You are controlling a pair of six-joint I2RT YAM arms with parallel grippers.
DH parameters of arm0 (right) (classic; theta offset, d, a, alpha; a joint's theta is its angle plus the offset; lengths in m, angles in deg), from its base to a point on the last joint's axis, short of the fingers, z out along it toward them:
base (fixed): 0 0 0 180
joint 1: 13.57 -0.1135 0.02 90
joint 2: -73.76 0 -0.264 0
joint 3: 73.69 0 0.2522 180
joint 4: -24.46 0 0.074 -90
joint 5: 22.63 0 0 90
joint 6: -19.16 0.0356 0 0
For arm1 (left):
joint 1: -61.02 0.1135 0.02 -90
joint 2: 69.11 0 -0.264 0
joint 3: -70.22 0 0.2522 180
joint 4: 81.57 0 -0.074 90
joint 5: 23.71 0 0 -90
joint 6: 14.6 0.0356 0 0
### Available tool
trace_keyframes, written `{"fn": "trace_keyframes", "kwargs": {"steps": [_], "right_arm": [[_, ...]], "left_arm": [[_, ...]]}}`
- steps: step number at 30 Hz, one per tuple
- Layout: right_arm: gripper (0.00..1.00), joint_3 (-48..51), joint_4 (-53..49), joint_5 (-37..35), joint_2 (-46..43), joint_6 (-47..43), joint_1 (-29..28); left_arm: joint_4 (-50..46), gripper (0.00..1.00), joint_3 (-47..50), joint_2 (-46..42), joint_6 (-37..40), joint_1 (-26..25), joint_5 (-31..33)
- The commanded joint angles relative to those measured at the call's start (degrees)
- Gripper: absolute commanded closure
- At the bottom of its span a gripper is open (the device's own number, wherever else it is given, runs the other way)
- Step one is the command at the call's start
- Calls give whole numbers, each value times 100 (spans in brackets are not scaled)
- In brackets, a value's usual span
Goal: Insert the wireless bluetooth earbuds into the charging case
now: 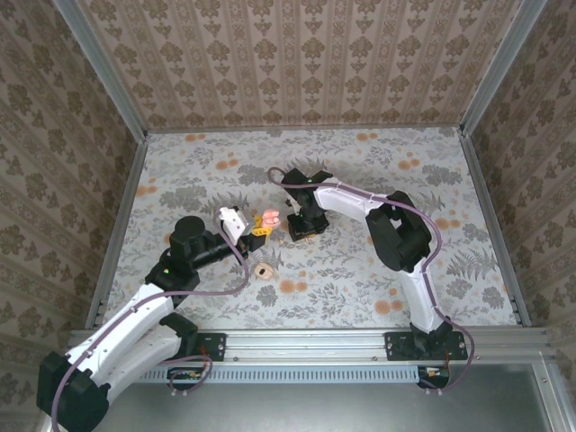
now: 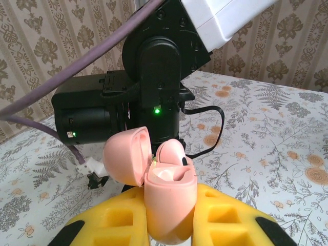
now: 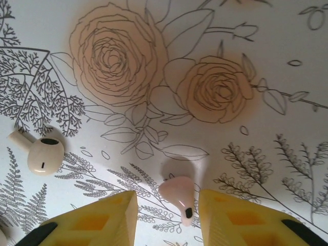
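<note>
My left gripper (image 2: 170, 221) is squeezed tight on the case (image 2: 171, 197); its lid (image 2: 125, 156) is open, and a first bud (image 2: 171, 152) seems to sit inside. My right gripper (image 3: 168, 218) hangs low over the table (image 3: 266, 56); its jaws stand apart with a second bud (image 3: 179, 199) between them; I cannot tell if they pinch it. A white bud (image 3: 43, 155) lies off to one side. The second bud is small and smooth; a weak pinch could let it slip and fall; it could go in crooked and miss its hole; a hard push could knock the case loose.
</note>
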Motion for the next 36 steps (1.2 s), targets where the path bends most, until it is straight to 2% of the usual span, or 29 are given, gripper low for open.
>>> {"fn": "trace_keyframes", "kwargs": {"steps": [1, 11, 18, 23, 29, 36], "right_arm": [[63, -221, -315, -208, 139, -155, -71], [68, -345, -443, -504, 310, -134, -106], [78, -277, -372, -647, 176, -12, -107], [81, -9, -47, -601, -135, 198, -106], [83, 607, 583, -559, -875, 609, -89], [83, 1466, 1448, -864, -2470, 1073, -89]], "left_arm": [[175, 100, -62, 16, -37, 40, -73], [150, 100, -27, -64, -72, 35, -69], [156, 100, -20, -72, -105, 34, -66], [196, 100, -16, -73, -142, 34, -69], [357, 100, 16, -60, -254, 34, -80], [915, 100, 63, 164, -601, 1, -161]]}}
